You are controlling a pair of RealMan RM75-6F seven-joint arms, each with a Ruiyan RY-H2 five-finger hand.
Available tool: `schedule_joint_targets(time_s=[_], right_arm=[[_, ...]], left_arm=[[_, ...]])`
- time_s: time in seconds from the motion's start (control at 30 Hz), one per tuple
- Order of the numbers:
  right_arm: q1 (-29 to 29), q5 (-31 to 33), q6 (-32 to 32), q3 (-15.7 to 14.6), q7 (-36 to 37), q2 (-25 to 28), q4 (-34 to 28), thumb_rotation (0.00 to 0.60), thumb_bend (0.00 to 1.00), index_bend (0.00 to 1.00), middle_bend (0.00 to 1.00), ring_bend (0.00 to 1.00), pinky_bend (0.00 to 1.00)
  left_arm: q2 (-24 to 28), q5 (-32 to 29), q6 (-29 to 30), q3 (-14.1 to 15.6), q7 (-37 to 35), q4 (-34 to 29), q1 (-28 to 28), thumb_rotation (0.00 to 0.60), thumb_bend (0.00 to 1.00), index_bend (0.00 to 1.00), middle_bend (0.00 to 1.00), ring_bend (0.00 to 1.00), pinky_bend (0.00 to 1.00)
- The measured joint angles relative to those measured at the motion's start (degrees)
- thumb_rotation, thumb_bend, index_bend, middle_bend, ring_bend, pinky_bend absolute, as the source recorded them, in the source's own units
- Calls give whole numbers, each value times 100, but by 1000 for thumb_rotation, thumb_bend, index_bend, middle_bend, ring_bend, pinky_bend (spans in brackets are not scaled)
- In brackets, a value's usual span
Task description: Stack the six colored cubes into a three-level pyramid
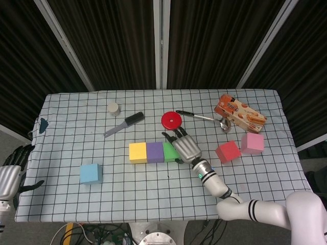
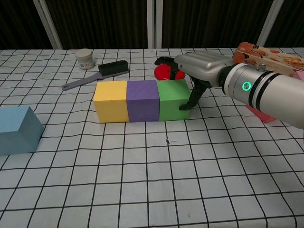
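Observation:
Yellow (image 1: 138, 152), purple (image 1: 155, 151) and green (image 1: 168, 152) cubes stand side by side in a row at the table's middle. In the chest view the yellow cube (image 2: 110, 101), purple cube (image 2: 142, 100) and green cube (image 2: 171, 99) touch one another. My right hand (image 1: 185, 147) lies over the green cube's right end, fingers spread. Its thumb (image 2: 192, 99) touches that cube's right face. Right of it are a red cube (image 1: 227, 151) and a pink cube (image 1: 252, 143). A blue cube (image 1: 91, 173) sits alone at the front left. My left hand (image 1: 9, 173) hangs off the table's left edge, holding nothing.
Behind the row lie a red disc (image 1: 171, 120), a black brush (image 1: 125, 124), a white jar (image 1: 113, 107), a spoon (image 1: 204, 118) and a snack box (image 1: 240, 113). A small dark object (image 1: 43, 124) sits at the left table edge.

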Motion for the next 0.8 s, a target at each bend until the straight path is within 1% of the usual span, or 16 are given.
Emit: schedule_joint_targets(time_s=[0.1,0.17,0.23,0.33,0.5,0.8], right_arm=[[9,31,-72,-11,24,36,-33,600,52,0,296,59,0],[19,60,-125,-12,53,71,-63,600,17,0,217,21,0],[27,90,-157,-19,56,97,-84,600,3,0,156,2,0],[33,136,-169,-28,34,115,-92,600,0,0,90,0,0],[31,141,-121,-36,7,143,-124,600,0,0,68,0,0],[-2,44,20,45,170,217,-224,600,0,0,89,0,0]], left_arm=[[-1,-2,-14,5,3,0,-2,600,61,74,55,0,139],[-1,-6,-19,5,5,-1,-2,600,61,74,55,0,139],[2,-17,-25,1,3,-3,-3,600,61,74,55,0,139],[3,-30,-42,1,-7,-2,-2,600,61,74,56,0,139],[-1,-34,-56,3,6,-1,-5,600,61,74,55,0,139],[-1,-27,-72,-7,22,-32,-26,600,62,74,55,0,139]])
